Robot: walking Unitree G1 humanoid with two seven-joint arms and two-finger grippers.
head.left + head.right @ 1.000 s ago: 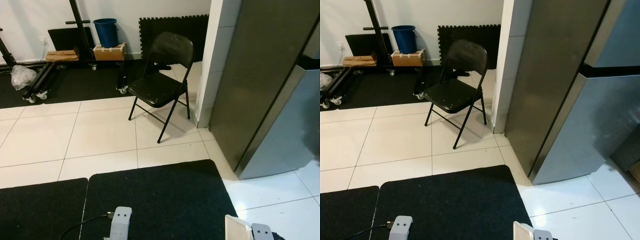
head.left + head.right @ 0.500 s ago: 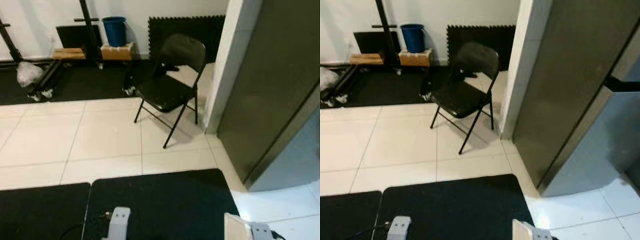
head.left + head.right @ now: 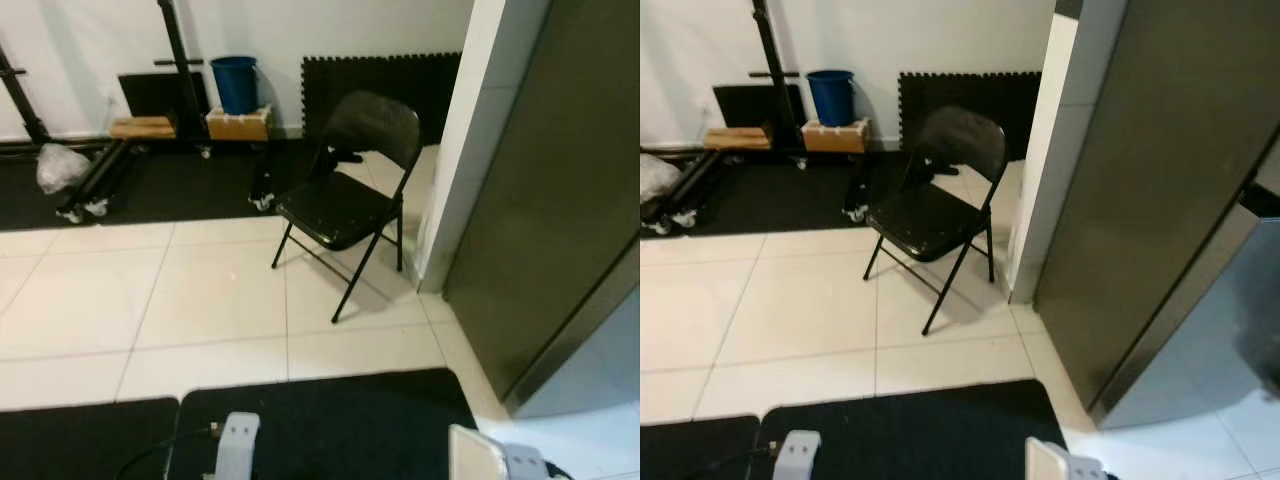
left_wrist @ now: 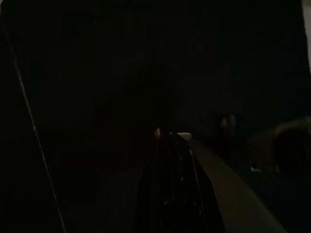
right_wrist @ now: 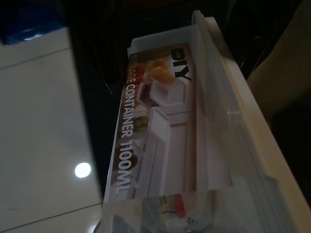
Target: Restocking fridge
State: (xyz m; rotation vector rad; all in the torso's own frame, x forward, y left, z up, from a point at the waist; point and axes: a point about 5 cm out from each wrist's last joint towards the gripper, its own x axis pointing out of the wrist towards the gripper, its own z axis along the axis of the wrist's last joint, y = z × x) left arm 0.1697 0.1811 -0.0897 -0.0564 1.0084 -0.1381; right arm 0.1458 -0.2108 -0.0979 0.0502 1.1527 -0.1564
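Note:
A tall grey fridge [image 3: 1160,200] stands shut on the right, beside a white tiled pillar [image 3: 465,130]. A clear plastic storage container [image 5: 170,131] with a printed "container 1100ML" label is close before the right wrist camera, lying lengthwise in my right gripper. One corner of the container [image 3: 475,455] pokes up beside my right wrist [image 3: 522,464] at the bottom edge of the left eye view. My left arm [image 3: 235,445] hangs idle low on the left, and its wrist view is nearly black.
A black folding chair [image 3: 345,205] stands on the white tiles left of the pillar. Black floor mats [image 3: 330,420] lie under me. A blue bucket [image 3: 238,80], boxes, foam mats and a wheeled black rack line the far wall.
The whole view has shifted as I move: chair and pillar sit lower and further right, and less of the fridge front shows. The container stays at my right wrist.

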